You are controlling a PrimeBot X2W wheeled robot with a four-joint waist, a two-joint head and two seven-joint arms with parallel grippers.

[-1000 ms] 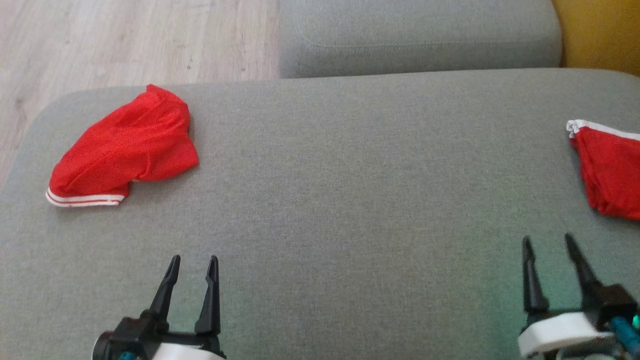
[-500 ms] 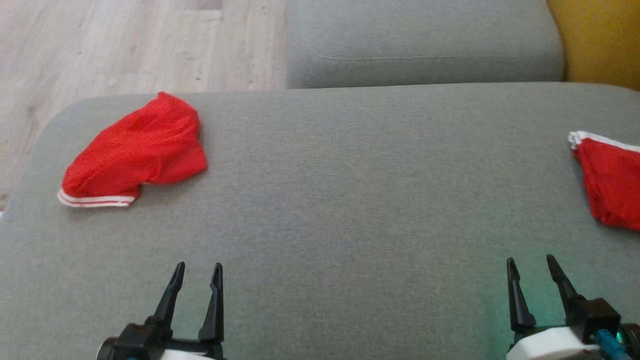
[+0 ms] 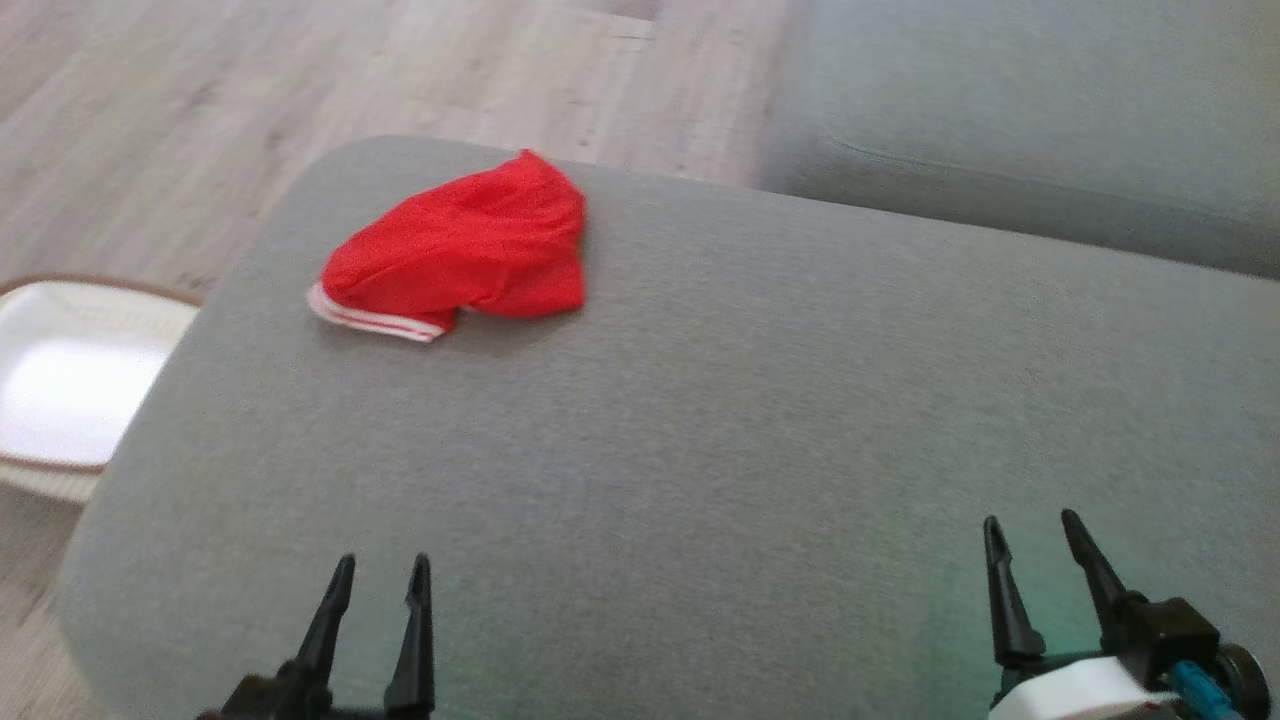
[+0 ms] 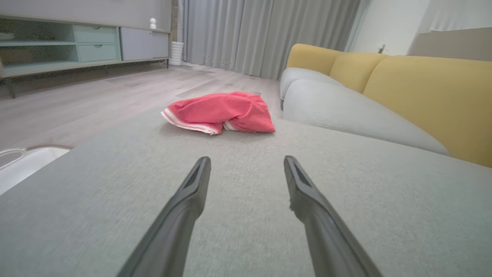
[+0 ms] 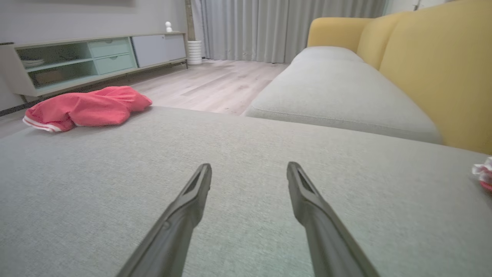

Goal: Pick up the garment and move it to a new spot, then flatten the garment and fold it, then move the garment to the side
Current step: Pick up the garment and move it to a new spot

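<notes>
Left jaws: released, spread wide, nothing between them; low at the near left of the head view.
Left fingers (image 3: 325, 625): long, dark, stretched over the grey cushion (image 3: 700, 430), aimed almost straight at the garment (image 3: 460, 250) in the left wrist view; touching the cushion or not, cannot tell.
Right jaws: released too, spread wide, grasping nothing; low at the near right of the head view.
Right fingers (image 3: 1003, 600): over bare grey cushion, with the garment far off to their left.
Garment: red with white stripes along one hem, crumpled in a low heap; on the far left part of the cushion, near its rounded far edge; well apart from both jaws, closer to the left ones.
Cushion: wide, flat, grey woven cover.
Second seat (image 3: 1000, 130): grey, beyond the cushion at the far right.
Backrest (image 5: 442, 69): yellow, behind the second seat.
Cloth bit (image 5: 483, 175): red and white, on the cushion at the right edge of the right wrist view; too little seen to tell what.
Basket (image 3: 60, 400): white with a brown rim, on the floor beside the left end of the cushion.
Floor (image 3: 300, 80): pale wood.
Cabinet (image 5: 96, 57): low, long, against the far wall.
Curtain (image 5: 250, 27): grey, hanging to the floor.
</notes>
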